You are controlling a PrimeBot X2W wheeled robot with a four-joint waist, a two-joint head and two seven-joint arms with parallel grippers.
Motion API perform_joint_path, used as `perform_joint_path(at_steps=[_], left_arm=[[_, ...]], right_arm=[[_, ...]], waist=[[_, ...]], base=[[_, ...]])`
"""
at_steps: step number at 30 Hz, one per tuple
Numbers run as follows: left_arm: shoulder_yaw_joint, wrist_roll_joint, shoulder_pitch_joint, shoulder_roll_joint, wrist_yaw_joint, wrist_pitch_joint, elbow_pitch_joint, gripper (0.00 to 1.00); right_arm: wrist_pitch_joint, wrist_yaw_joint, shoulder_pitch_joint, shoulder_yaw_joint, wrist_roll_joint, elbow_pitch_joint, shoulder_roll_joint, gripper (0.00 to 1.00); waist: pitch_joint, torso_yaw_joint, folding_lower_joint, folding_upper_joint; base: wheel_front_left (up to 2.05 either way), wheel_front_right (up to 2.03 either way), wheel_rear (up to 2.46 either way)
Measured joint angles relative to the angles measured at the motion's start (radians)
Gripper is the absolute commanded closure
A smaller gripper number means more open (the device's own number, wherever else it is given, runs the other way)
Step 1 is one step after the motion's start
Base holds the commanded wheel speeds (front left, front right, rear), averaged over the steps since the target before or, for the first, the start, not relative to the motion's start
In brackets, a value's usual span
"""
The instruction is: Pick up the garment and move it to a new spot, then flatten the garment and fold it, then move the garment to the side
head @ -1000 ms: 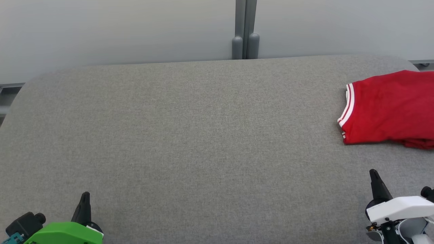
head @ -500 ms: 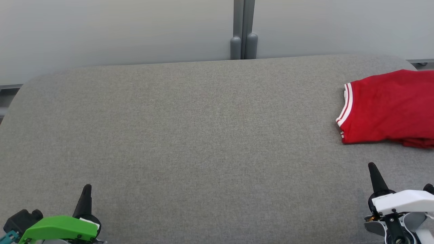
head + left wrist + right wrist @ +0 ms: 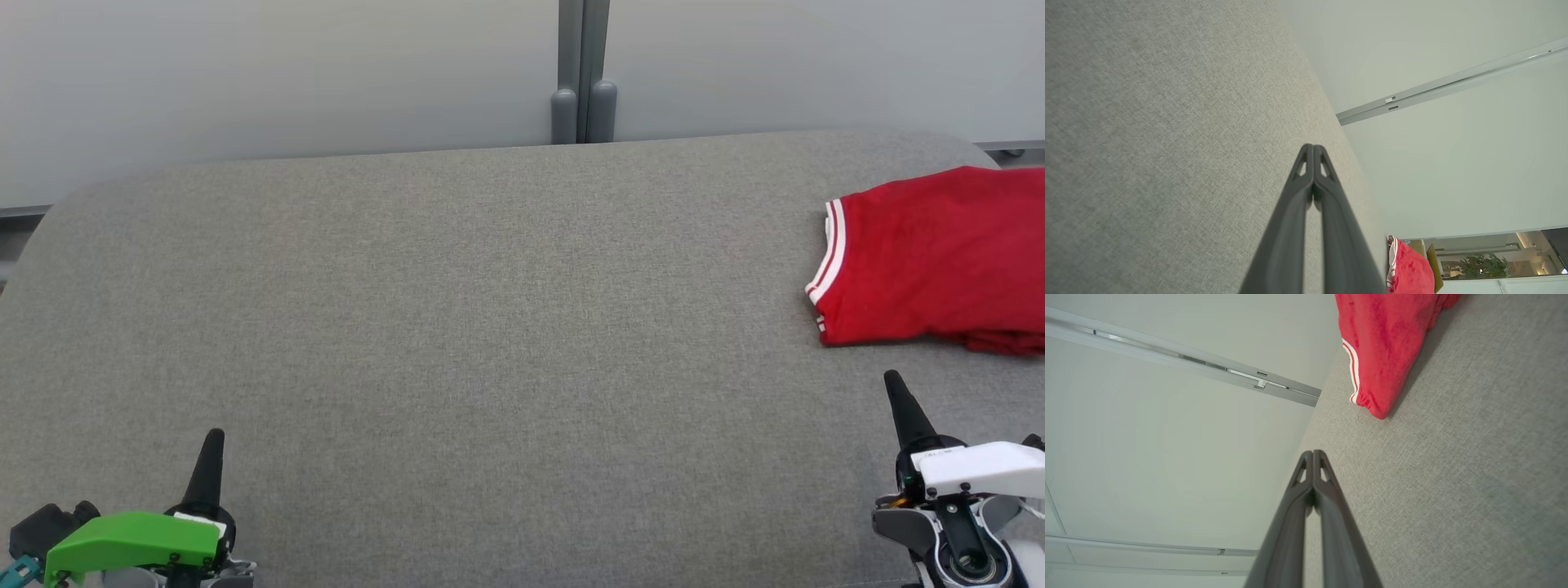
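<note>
The garment is a red top w/ white stripes on its left edge. It lies folded on the far right of the grey soft table, and its right side runs out of view. The left gripper is at the near left of the table, w/ a green cover on its body. Its two dark fingers are pressed tight together, tip to tip, and it has nothing in it. It is well apart from the garment. The right gripper is at the near right, w/ a white cover. Its fingers are also pressed tight together & it holds nothing. Its tip points to the far side and sits near the garment's near edge but does not touch it; grey table shows between them. In the right wrist view the garment's striped corner lies a little way past the tip of the fingers. In the left wrist view the garment is a small red shape far off at the table's end. Behind the table is a pale wall w/ a grey post in the middle
</note>
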Motion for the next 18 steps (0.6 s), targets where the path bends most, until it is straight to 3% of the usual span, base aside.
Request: perform_joint_path(at_steps=[18], left_arm=[[0.046, -0.186, -0.03, -0.029, -0.036, 0.055, 0.002, 1.0]], right_arm=[[0.046, 0.039, -0.046, -0.041, 0.206, 0.02, 0.023, 1.0]], waist=[[-0.001, -0.007, 0.0, 0.0]], base=[[0.0, 0.0, 0.0]])
